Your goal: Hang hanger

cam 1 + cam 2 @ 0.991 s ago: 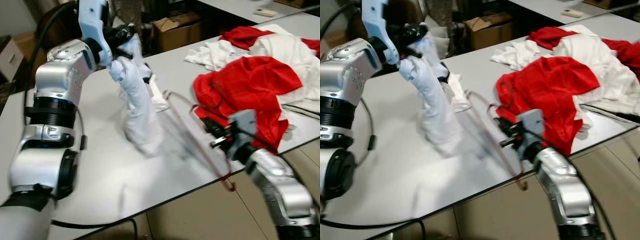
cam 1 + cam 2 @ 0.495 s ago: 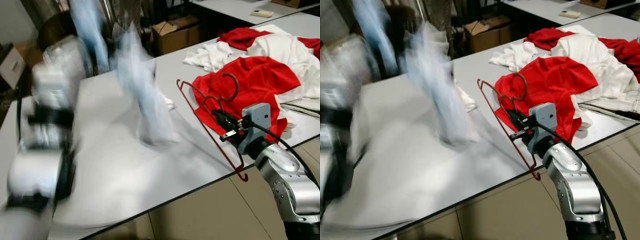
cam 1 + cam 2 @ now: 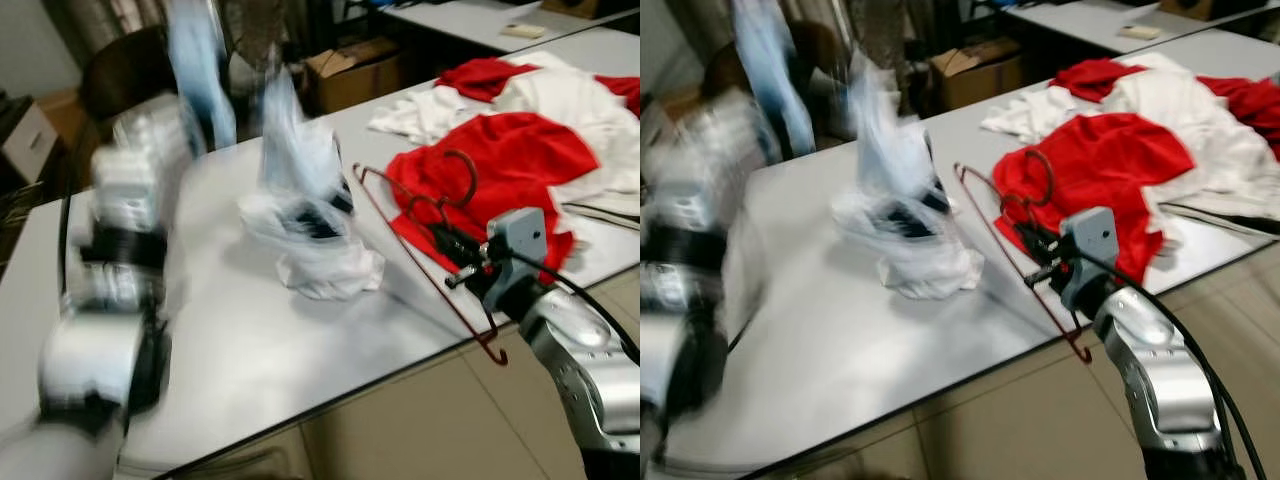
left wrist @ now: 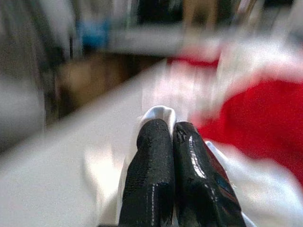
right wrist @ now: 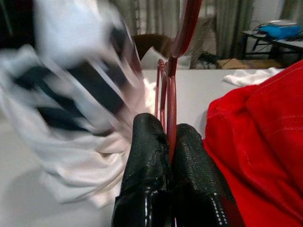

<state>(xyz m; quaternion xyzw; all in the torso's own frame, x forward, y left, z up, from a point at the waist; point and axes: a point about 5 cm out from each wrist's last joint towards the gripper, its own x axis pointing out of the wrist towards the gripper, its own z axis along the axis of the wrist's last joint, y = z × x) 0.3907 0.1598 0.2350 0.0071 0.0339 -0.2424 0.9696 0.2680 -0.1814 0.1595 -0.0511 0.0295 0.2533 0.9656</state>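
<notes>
A dark red wire hanger (image 5: 171, 94) stands tilted above the table's front right edge, with my right gripper (image 3: 446, 244) shut on its top part, by the neck of the hook; in the right wrist view the black fingers (image 5: 147, 156) pinch the wire. A white garment with dark markings (image 3: 322, 262) is bunched on the grey table (image 3: 250, 340) left of the hanger, its upper part stretched upward. My left gripper (image 4: 171, 128) is shut on a fold of that white cloth. The left arm (image 3: 130, 190) is badly blurred.
A red shirt (image 3: 510, 150) lies just behind the hanger, on a heap of white and red clothes (image 3: 570, 95) at the table's right end. A cardboard box (image 3: 350, 65) and another table (image 3: 470, 15) stand behind. The table's front edge runs under my right arm.
The white garment, drawn tall a second ago, now sags into a bunch on the table. My left arm is in fast motion. The hanger has swung upright and then stayed roughly in place.
</notes>
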